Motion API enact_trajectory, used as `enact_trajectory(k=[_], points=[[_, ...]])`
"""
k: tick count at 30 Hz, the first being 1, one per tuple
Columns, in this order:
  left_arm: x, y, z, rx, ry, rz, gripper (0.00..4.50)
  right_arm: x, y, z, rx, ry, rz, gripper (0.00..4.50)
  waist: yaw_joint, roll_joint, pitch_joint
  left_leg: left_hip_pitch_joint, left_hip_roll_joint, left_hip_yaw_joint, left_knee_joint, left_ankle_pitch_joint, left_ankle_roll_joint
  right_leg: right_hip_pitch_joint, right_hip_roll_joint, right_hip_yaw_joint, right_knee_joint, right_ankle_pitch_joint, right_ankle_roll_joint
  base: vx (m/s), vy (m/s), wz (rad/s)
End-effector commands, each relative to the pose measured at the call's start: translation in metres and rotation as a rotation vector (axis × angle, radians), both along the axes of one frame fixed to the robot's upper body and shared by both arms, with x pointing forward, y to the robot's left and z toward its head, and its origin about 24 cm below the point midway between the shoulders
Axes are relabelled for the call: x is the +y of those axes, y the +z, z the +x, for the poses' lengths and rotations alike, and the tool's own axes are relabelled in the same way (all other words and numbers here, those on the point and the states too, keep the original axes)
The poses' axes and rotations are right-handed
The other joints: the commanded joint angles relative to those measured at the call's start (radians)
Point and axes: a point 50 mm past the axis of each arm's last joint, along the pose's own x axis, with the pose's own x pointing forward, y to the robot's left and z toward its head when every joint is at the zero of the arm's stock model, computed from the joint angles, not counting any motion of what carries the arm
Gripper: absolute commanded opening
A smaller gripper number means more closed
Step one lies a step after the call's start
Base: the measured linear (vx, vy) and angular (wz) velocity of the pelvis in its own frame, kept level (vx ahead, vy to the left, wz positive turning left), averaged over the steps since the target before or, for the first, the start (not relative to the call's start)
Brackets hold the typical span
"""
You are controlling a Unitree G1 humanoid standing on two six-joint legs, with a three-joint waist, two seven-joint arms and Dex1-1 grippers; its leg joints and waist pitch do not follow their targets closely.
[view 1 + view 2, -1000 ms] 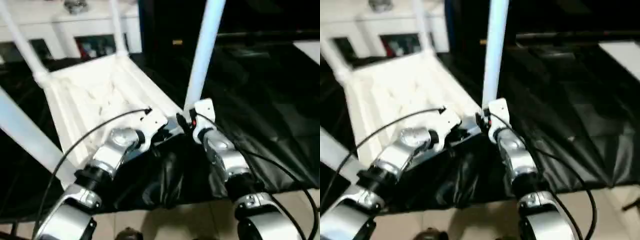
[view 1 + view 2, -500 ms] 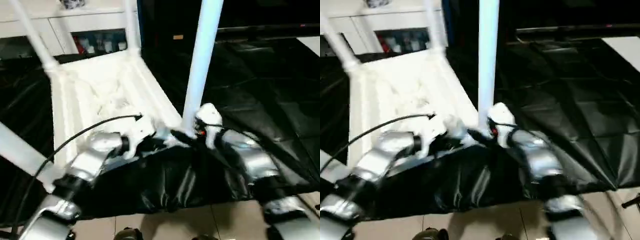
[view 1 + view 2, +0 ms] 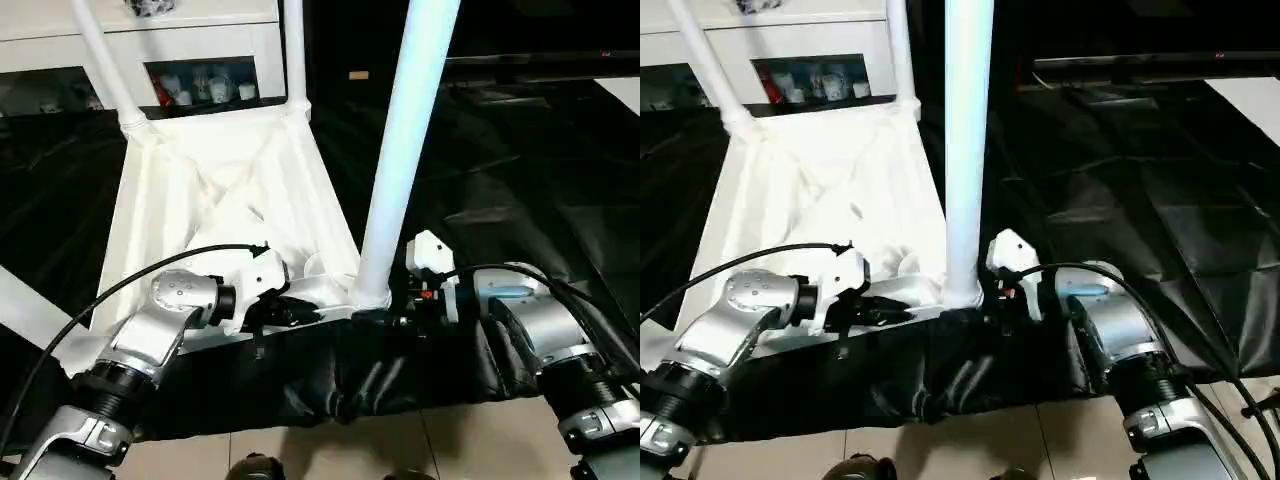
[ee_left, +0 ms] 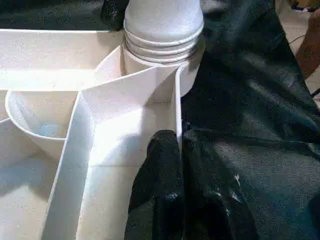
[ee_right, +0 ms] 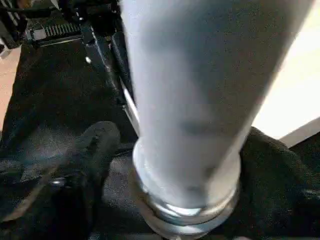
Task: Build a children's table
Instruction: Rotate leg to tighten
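Observation:
The white tabletop (image 3: 220, 200) lies upside down on black cloth, ribbed side up. White legs stand in its corner sockets: two at the far corners (image 3: 100, 60) (image 3: 293, 50), one at the near left (image 3: 25, 300) and one at the near right (image 3: 405, 150). My left gripper (image 4: 177, 137) is shut on the thin near rim wall, close beside the near right socket (image 4: 160, 60). My right gripper (image 3: 385, 318) is at the base of the near right leg (image 5: 185, 100). One black finger (image 5: 95, 150) stands off to the side of it, apart from the collar, so the jaws are open.
A white cabinet (image 3: 180, 40) with small items on its shelf stands behind the tabletop. Crumpled black cloth (image 3: 500, 180) covers the ground around it and bunches up at the near edge. Tiled floor (image 3: 330, 450) lies nearest me. A black cable (image 3: 150, 275) arcs over my left forearm.
The tabletop has turned and moved nearer to me. My right gripper is still at the base of the near right leg, with the forearm swung out to the right. The left gripper stays on the rim.

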Motion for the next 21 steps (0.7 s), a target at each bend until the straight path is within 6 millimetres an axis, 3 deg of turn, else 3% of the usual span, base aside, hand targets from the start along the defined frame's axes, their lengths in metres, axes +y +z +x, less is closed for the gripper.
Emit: enact_trajectory(k=[1, 11, 21], points=[[-0.005, 0.006, -0.002, -0.009, -0.031, -0.054, 0.0, 0.002, 0.003, 0.0, -0.001, 0.034, -0.019, 3.62, 0.004, -0.022, -0.085, 0.019, 0.05, -0.009, -0.055, -0.072, 0.126, 0.047, -0.057, 0.043, -0.06, 0.033, -0.294, 0.0, 0.0, 0.0], [-0.004, 0.005, -0.003, 0.001, -0.033, -0.051, 0.0, 0.002, 0.003, 0.0, 0.012, 0.047, -0.018, 2.88, 0.005, -0.024, -0.088, 0.019, 0.049, -0.009, -0.051, -0.06, 0.13, 0.047, -0.055, 0.042, -0.056, 0.049, -0.293, 0.0, 0.0, 0.0], [-0.003, 0.003, -0.002, 0.006, -0.014, -0.052, 0.0, 0.003, -0.007, -0.007, 0.05, 0.053, -0.02, 2.67, 0.005, -0.023, -0.089, 0.019, 0.048, -0.009, -0.049, -0.076, 0.121, 0.047, -0.055, 0.043, -0.056, 0.028, -0.293, 0.0, 0.0, 0.0]])
